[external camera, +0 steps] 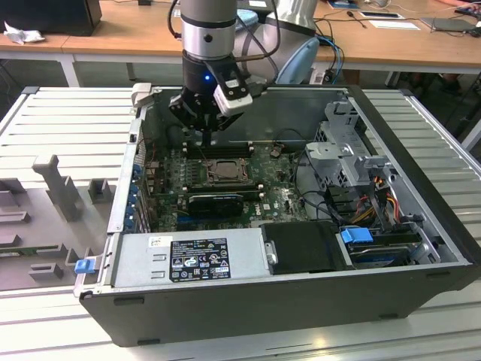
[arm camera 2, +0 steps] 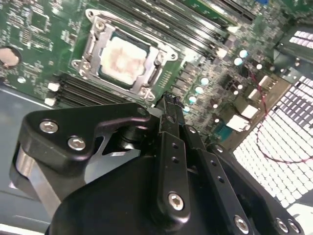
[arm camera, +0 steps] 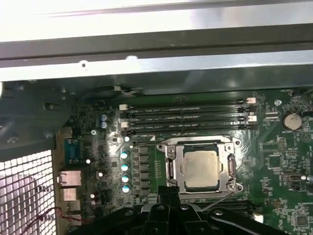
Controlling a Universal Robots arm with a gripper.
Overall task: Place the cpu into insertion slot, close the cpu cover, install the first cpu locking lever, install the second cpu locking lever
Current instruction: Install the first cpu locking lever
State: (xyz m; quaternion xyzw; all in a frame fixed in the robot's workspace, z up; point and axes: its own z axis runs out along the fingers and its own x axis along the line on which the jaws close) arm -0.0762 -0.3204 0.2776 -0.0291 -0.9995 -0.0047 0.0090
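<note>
My tool (external camera: 207, 140) hangs near the cpu cover (arm camera 2: 96, 49), fingers pressed together, holding nothing; the cpu (arm camera 2: 124, 58) lies beneath that cover.

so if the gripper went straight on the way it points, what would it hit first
Most likely the corner of the cpu cover, or the board right beside it; the gripper points at that edge, but depth is unclear.

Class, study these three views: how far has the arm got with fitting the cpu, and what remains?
Done: the cpu lies in the insertion slot, with the cpu cover down around it. In hand: nothing; the gripper, fingers shut, hovers beside it. Left: both locking levers; whether either is latched cannot be told.
</note>
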